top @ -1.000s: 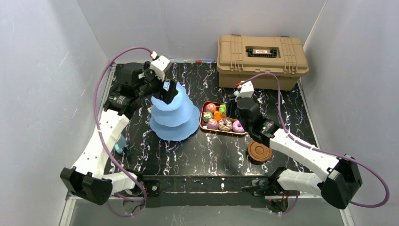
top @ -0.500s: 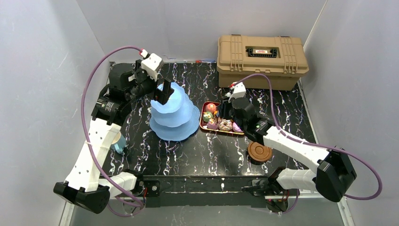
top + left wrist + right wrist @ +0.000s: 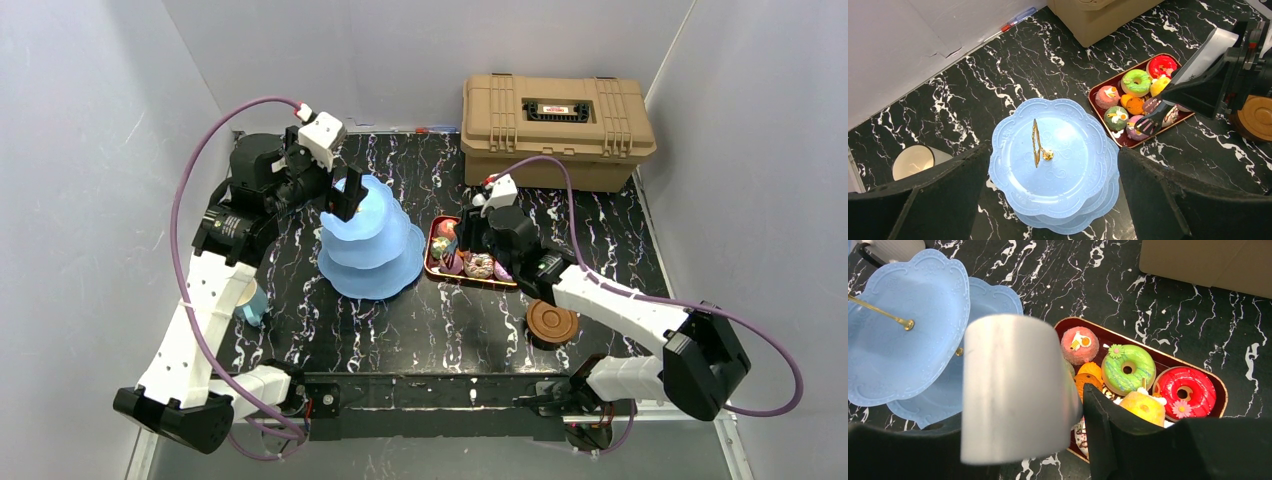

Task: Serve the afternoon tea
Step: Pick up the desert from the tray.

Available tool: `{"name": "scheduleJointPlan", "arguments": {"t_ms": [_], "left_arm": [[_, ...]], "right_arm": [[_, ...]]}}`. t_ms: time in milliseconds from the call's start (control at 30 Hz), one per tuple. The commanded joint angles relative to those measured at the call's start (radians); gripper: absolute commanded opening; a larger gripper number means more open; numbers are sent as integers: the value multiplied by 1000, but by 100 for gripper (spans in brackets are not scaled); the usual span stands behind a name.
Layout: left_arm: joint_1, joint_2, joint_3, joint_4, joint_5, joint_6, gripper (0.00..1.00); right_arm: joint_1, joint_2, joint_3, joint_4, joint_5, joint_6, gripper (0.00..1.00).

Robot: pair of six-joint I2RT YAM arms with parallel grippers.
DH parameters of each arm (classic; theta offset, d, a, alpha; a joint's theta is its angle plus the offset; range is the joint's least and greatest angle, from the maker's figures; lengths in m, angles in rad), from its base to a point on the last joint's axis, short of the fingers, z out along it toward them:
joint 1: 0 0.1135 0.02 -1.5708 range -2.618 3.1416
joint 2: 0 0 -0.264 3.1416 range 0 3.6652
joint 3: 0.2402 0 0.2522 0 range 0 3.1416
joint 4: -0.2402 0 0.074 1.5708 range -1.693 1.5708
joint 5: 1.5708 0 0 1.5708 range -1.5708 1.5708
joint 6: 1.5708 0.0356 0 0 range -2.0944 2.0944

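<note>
Left pincer (image 3: 1053, 152) wide above one three-tier stand (image 3: 372, 262); right pincer (image 3: 1020, 415) grips one tongs (image 3: 1013, 365) over one tray (image 3: 1158, 357).

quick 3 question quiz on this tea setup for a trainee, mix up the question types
1. True or false: a donut sits on the top tier of the blue stand.
2. Fill in: the donuts lie in the dark red ___.
3. Which gripper holds the metal tongs?
Key: 1 false, that tier is bare. 2 tray. 3 the right gripper.
</note>
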Motion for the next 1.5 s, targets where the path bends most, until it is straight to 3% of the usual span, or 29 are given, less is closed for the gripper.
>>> {"name": "scheduleJointPlan", "arguments": {"t_ms": [0,367,733,967,1133,1233,1333,1467], "left_arm": [[-4,-7,52,-2,-15,10,98],[-5,19,164,26,-50,-3,98],[-4,-4,152,9,-92,-13,98],[-4,-11,134,10,-102,-11,98],[-3,-15,129,11,-93,-14,98],[-5,-18,125,10,-91,-12,98],[-4,-21,123,8,-91,-8,98],[-3,-21,123,5,-93,-3,98]], "right_arm": [[-1,16,18,88,-23,2,58],[-1,40,38,88,-50,5,59],[-1,82,45,75,-78,-2,58],[-1,45,51,80,-55,-1,46],[-1,33,72,62,-48,12,54],[-3,23,69,72,-43,38,45],[-3,-4,57,94,-28,69,23],[-4,-28,50,106,-14,104,11]]}}
